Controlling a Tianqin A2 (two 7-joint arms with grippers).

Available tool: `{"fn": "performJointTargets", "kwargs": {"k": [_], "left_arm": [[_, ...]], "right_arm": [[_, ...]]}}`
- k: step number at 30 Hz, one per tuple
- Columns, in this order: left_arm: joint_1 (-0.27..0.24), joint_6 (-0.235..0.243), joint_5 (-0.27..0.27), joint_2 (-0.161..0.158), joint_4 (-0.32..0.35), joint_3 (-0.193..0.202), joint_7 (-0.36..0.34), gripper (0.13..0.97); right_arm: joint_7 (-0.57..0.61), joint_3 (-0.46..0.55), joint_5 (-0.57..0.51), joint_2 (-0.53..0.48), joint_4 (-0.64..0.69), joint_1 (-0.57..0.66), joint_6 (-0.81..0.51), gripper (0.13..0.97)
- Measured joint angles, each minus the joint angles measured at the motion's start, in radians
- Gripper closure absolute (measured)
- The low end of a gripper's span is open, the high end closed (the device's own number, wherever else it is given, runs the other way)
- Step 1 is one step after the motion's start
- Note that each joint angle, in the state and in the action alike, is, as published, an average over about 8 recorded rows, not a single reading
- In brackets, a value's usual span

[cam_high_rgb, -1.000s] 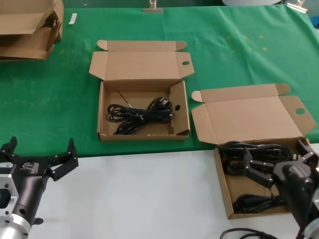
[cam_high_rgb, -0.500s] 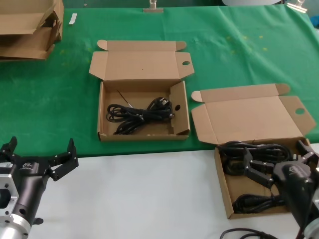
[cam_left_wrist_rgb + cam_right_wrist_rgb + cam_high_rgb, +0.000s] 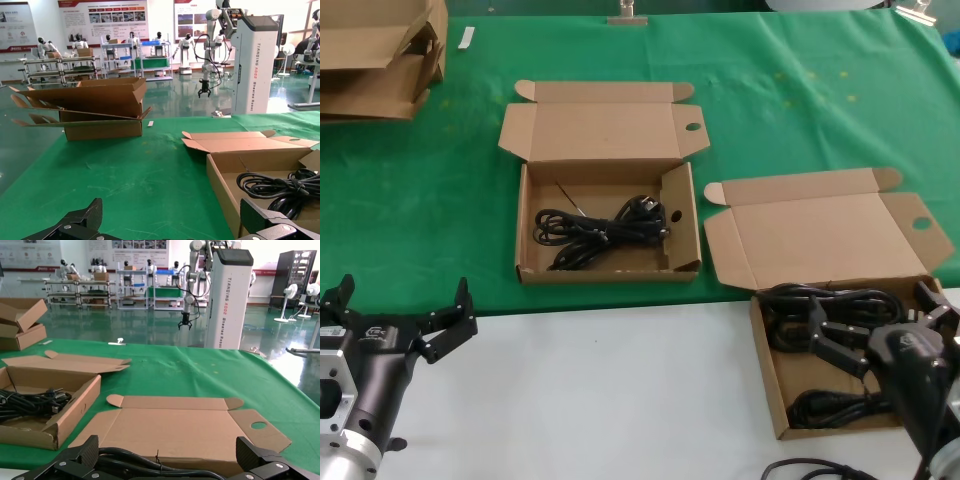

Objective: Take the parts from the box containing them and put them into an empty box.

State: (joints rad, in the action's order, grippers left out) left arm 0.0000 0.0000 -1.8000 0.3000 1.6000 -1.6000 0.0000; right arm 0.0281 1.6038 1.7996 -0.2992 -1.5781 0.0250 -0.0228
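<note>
The shallow brown cardboard box with the pierced partition wall (image 3: 608,225) sits at twelve o'clock, one cable bundle already inside. The partition-less brown box (image 3: 775,395) at four o'clock holds looped black power cables (image 3: 820,302). The right gripper (image 3: 872,325) hovers splayed above them — tangled loops could snag. The left gripper (image 3: 400,317) waits, unclenched, at eight o'clock.

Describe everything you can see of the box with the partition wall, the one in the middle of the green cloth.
The box is shallow brown cardboard, open, with its hinged lid folded back and a round hole near one lid corner. It sits flat on the green cloth, straight ahead of the robot, clear of both hands. A cardboard partition pierced by a round hole stands along its right side. One bundle of black cable lies loosely coiled on its floor. Nothing else touches it.
</note>
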Motion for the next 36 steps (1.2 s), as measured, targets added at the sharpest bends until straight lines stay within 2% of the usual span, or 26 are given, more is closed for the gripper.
{"fn": "performJointTargets", "kwargs": {"k": [36], "left_arm": [[0.0,0.0,0.0,0.0,0.0,0.0,0.0,0.132]], "right_arm": [[0.0,0.0,0.0,0.0,0.0,0.0,0.0,0.129]]}}
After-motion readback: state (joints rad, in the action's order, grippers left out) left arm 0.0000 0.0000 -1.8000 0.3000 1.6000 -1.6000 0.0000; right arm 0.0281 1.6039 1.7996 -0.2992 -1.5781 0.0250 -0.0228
